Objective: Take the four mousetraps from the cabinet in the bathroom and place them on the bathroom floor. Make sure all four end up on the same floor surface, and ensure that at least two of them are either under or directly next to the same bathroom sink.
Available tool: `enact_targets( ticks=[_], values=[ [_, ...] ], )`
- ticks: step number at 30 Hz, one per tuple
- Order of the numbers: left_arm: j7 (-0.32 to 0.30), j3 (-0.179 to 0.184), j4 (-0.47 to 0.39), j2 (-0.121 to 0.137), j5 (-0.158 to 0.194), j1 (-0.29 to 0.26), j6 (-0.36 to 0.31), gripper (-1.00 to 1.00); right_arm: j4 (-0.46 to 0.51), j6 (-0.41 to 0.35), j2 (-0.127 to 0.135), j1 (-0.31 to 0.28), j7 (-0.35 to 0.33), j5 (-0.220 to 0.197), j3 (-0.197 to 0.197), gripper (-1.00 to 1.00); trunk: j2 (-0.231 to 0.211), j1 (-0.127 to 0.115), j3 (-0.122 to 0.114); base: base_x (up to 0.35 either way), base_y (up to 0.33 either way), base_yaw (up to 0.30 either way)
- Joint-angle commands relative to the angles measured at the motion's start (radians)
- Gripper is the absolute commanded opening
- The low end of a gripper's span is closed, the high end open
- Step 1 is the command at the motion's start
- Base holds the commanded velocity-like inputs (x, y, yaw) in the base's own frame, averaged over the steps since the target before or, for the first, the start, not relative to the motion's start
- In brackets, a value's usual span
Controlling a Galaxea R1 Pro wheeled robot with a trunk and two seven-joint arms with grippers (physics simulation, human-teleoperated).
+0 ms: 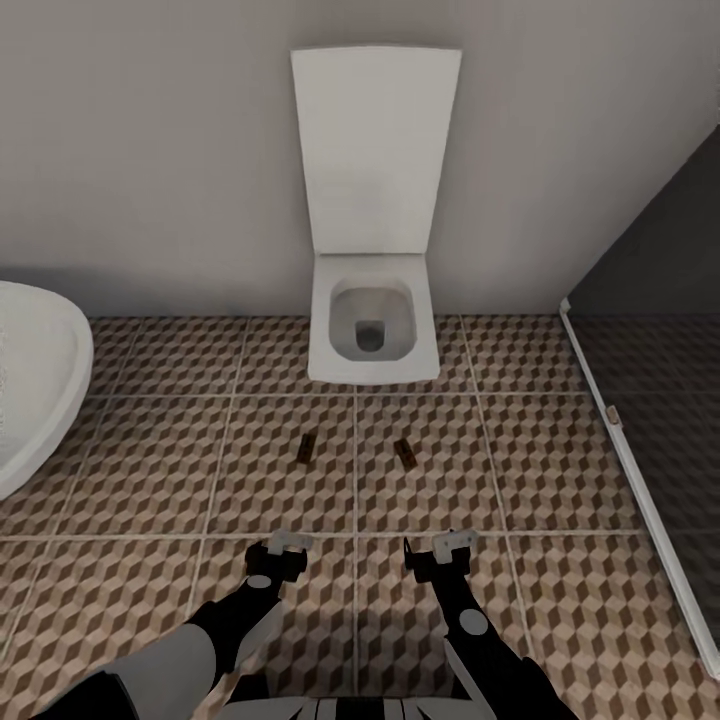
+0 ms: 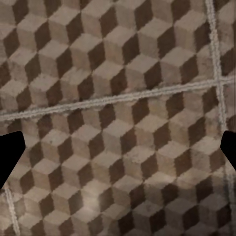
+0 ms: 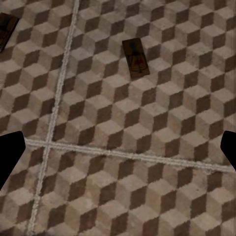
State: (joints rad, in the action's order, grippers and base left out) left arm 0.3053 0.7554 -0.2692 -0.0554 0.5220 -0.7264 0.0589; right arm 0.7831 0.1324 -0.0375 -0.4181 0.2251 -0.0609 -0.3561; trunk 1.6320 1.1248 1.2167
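Head view: low in the frame, the left gripper [image 1: 281, 546] and right gripper [image 1: 443, 546] hang spread and empty over the floor [image 1: 150, 480]. Beyond them two mousetraps [image 1: 307, 449] [image 1: 405, 453] lie apart on separate tiles at centre. Farther up, the toilet [image 1: 372, 330] bowl stands uncovered, lid raised.

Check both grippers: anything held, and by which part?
Nothing held. Left gripper and right gripper hang open over the tiled floor; two mousetraps lie loose in front of the toilet.
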Motion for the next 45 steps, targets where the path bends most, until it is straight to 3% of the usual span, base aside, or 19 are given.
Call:
enact_targets(
  ticks=[1, 24, 34, 39, 45],
  values=[
    [0.005, 0.009, 0.001, 0.0, 0.01, -0.001, 0.004, 1.0, -0.001, 0.004, 0.001, -0.001, 0.007, -0.007, -0.004, 1.0, -0.007, -0.004, -0.005, 0.0, 0.0, 0.0],
    [0.006, 0.009, 0.005, 0.006, 0.011, -0.001, 0.004, 1.0, -0.001, 0.004, 0.003, -0.001, 0.007, -0.007, -0.004, 1.0, -0.168, -0.092, -0.114, 0.0, 0.0, 0.0],
    [0.005, 0.009, 0.058, 0.014, 0.014, -0.001, 0.006, 1.0, -0.004, 0.004, 0.011, -0.001, 0.007, -0.007, -0.003, 1.0, -0.238, -0.13, -0.161, 0.0, 0.0, 0.0],
    [0.005, 0.009, 0.08, 0.016, 0.015, -0.001, 0.007, 1.0, -0.035, 0.01, 0.016, -0.001, 0.007, -0.007, -0.003, 1.0, -0.273, -0.15, -0.185, 0.0, 0.0, 0.0],
    [0.005, 0.009, 0.108, 0.017, 0.016, 0.0, 0.008, 1.0, -0.112, 0.075, 0.017, -0.001, 0.007, -0.007, -0.003, 1.0, -0.315, -0.173, -0.214, 0.0, 0.0, 0.0]
  ],
)
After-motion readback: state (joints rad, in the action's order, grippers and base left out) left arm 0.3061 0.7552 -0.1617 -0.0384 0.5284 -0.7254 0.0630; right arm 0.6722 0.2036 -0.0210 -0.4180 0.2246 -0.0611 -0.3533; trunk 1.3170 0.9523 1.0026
